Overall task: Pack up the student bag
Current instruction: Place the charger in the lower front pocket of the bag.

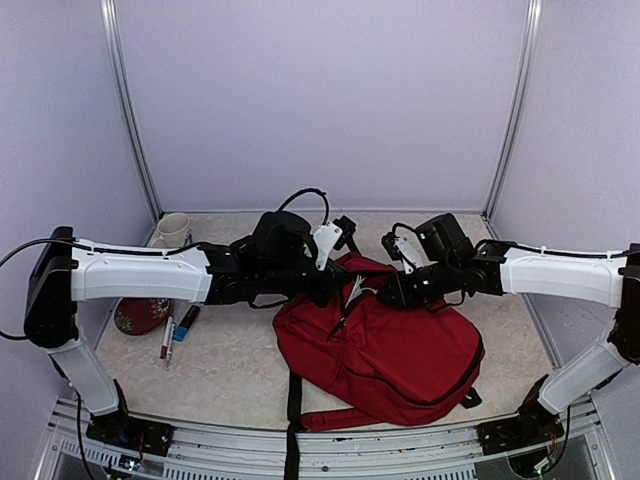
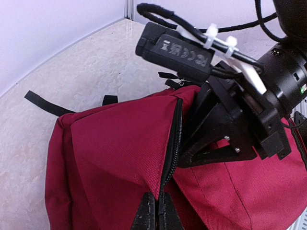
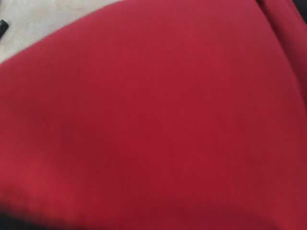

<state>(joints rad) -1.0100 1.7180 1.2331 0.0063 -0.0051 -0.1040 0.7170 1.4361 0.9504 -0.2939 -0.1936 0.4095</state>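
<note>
On the table (image 1: 230, 370) — student bag (image 1: 390, 360), dark-red, rumpled.

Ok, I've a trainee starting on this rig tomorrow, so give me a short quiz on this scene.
1. True or false: the left gripper is pinching the bag at its zip.
2. Where does the mug stand? A) on the bag B) at the far left corner of the table C) between the arm bases
3. Fill in: the right wrist view shows almost nothing but red ____.
Key: 1 true; 2 B; 3 fabric.
</note>
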